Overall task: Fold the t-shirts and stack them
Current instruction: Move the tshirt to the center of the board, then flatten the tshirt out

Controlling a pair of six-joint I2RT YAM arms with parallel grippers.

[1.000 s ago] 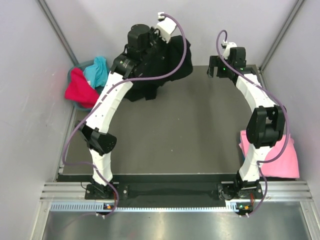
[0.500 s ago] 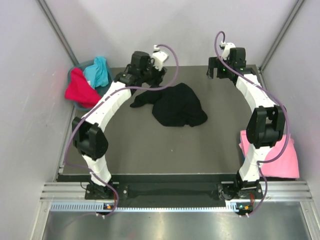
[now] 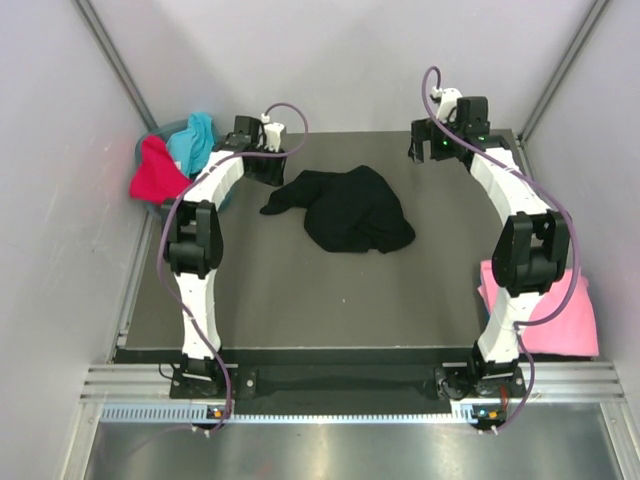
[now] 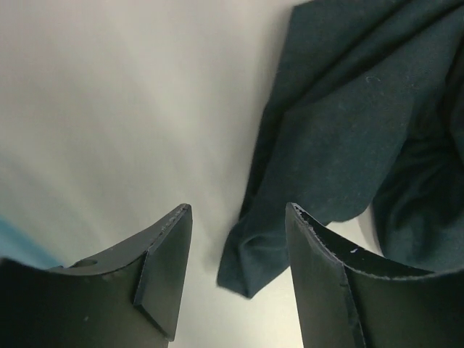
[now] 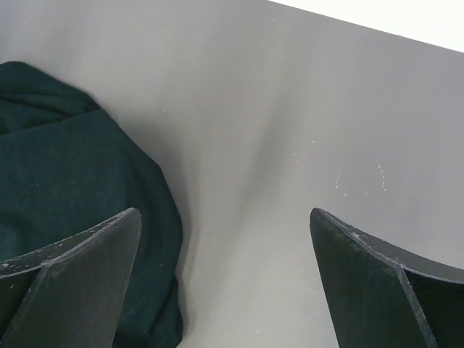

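From above, you see the black t-shirt (image 3: 350,210) in a crumpled heap on the far middle of the table (image 3: 300,300), not yet folded. The pink t-shirt (image 3: 560,315) lies flat at the near right and looks done. The red t-shirt (image 3: 155,180) and turquoise t-shirt (image 3: 198,140) sit bunched in the bin (image 3: 140,150).

In the left wrist view, your left gripper (image 3: 264,165) has its jaws apart and empty, above a sleeve end.

In the right wrist view, your right gripper (image 3: 428,148) is spread wide and empty, beside the heap. Most of the work remains.
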